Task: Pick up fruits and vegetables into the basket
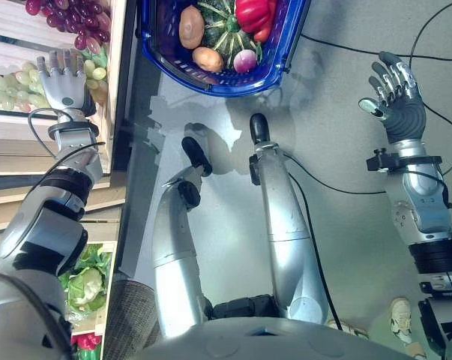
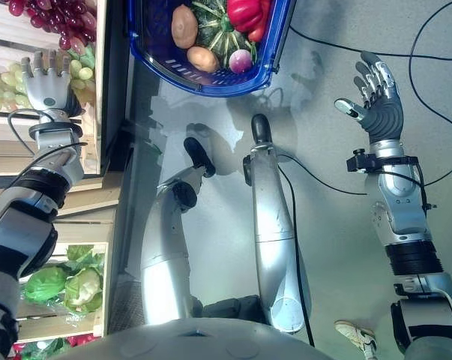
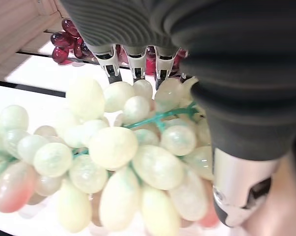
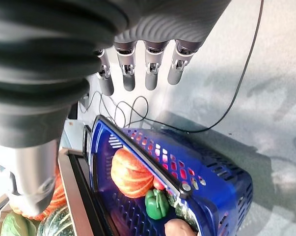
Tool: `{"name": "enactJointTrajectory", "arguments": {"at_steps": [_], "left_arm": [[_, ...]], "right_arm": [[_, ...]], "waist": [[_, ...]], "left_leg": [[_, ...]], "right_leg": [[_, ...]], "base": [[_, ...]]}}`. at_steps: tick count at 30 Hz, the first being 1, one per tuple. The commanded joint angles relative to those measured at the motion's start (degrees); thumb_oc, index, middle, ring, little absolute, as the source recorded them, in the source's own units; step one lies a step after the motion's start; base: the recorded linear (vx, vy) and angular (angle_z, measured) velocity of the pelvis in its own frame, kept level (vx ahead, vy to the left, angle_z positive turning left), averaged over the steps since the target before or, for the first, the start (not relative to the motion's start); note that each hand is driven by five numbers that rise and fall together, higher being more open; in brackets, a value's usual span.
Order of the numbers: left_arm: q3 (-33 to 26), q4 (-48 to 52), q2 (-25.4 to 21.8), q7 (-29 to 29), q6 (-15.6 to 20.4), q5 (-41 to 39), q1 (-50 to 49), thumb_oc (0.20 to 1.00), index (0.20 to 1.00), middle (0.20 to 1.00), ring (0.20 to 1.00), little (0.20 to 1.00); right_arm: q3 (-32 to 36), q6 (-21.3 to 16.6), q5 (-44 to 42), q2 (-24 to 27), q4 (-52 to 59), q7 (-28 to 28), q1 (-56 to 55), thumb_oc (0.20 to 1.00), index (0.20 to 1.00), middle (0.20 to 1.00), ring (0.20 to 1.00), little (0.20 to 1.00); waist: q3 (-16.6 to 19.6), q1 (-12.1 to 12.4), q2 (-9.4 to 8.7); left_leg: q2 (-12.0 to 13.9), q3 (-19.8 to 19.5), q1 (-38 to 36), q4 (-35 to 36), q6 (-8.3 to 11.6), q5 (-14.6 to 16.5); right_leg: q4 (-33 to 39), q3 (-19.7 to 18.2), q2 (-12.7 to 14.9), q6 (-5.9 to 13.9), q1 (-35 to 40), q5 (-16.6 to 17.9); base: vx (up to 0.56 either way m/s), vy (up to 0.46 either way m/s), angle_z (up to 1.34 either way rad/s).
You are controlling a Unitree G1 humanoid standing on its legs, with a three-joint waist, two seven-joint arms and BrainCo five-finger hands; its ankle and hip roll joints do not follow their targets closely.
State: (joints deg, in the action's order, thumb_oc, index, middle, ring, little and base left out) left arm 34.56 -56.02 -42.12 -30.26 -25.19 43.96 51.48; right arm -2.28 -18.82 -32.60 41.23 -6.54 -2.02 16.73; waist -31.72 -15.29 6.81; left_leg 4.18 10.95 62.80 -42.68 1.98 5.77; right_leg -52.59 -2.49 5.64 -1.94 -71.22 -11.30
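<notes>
The left robot hand lies with straight fingers over a bunch of pale green grapes on a light wooden shelf; dark red grapes crowd beyond its fingertips. Bare grey floor surrounds the raised right robot hand, with the blue plastic basket well apart.

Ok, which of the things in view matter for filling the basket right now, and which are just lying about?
Belongs to the job:
- blue basket, already holding produce
- green grapes, under the left hand
- purple grapes on the shelf
- cabbages on the lower shelf
- right hand, open and idle over the floor

Lying about:
- a person's shoe on the floor
</notes>
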Motion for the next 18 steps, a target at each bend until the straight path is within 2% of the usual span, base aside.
{"name": "enactJointTrajectory", "arguments": {"at_steps": [1, 7, 16, 17, 18], "left_arm": [[-0.28, -5.95, -2.19, -0.58, -4.62, -0.54, -0.83, 1.0, 1.0, 1.0, 1.0, 1.0], [-0.18, -8.28, -2.16, 0.54, -6.45, -2.66, -0.16, 1.0, 1.0, 1.0, 1.0, 1.0], [0.29, -11.87, -1.29, 1.46, -6.52, -7.54, 0.69, 1.0, 1.0, 1.0, 1.0, 1.0], [0.37, -12.17, -1.04, 1.78, -6.57, -7.8, 0.5, 0.922, 0.922, 0.922, 0.922, 0.922], [0.22, -12.3, -0.85, 1.3, -6.5, -7.66, 0.26, 0.749, 0.749, 0.749, 0.749, 0.749]], "right_arm": [[-0.18, -3.88, -1.03, 0.45, 2.11, -0.04, 0.95, 1.0, 1.0, 1.0, 1.0, 1.0], [-0.01, -4.26, -2.33, 1.4, 1.45, 0.25, 2.0, 1.0, 1.0, 1.0, 1.0, 1.0], [-0.61, -4.54, -3.16, 2.35, -0.05, 0.65, 4.0, 1.0, 1.0, 1.0, 1.0, 1.0], [-0.71, -4.58, -3.29, 2.62, -0.1, 0.58, 4.26, 1.0, 1.0, 1.0, 1.0, 1.0], [-0.8, -4.67, -3.23, 2.61, -0.14, 0.55, 4.43, 1.0, 1.0, 1.0, 1.0, 1.0]], "waist": [[1.92, -0.71, -2.49], [1.92, -0.81, -2.48], [1.92, -0.88, -2.48], [1.92, -0.8, -2.53], [1.92, -0.75, -2.55]], "left_leg": [[-1.74, 1.05, 1.27, -5.11, 0.84, 5.41], [-1.66, 1.08, 2.23, -5.48, 1.13, 5.25], [-1.63, 1.03, 3.54, -5.39, 1.47, 5.41], [-1.61, 1.02, 3.55, -5.25, 1.49, 5.43], [-1.6, 1.02, 3.54, -5.17, 1.51, 5.4]], "right_leg": [[-0.25, 1.08, -3.28, 3.32, -0.52, 1.31], [-0.74, 1.07, -3.29, 3.2, -1.65, 1.31], [-0.3, 0.86, -3.41, 3.09, -3.03, 1.25], [-0.09, 0.87, -3.43, 3.11, -3.0, 1.24], [0.04, 0.88, -3.46, 3.08, -2.97, 1.26]], "base": [[0.0, 0.013, -0.05], [0.0, 0.02, -0.03], [0.0, 0.007, 0.0], [0.0, 0.0, 0.0], [0.0, 0.0, 0.0]]}}
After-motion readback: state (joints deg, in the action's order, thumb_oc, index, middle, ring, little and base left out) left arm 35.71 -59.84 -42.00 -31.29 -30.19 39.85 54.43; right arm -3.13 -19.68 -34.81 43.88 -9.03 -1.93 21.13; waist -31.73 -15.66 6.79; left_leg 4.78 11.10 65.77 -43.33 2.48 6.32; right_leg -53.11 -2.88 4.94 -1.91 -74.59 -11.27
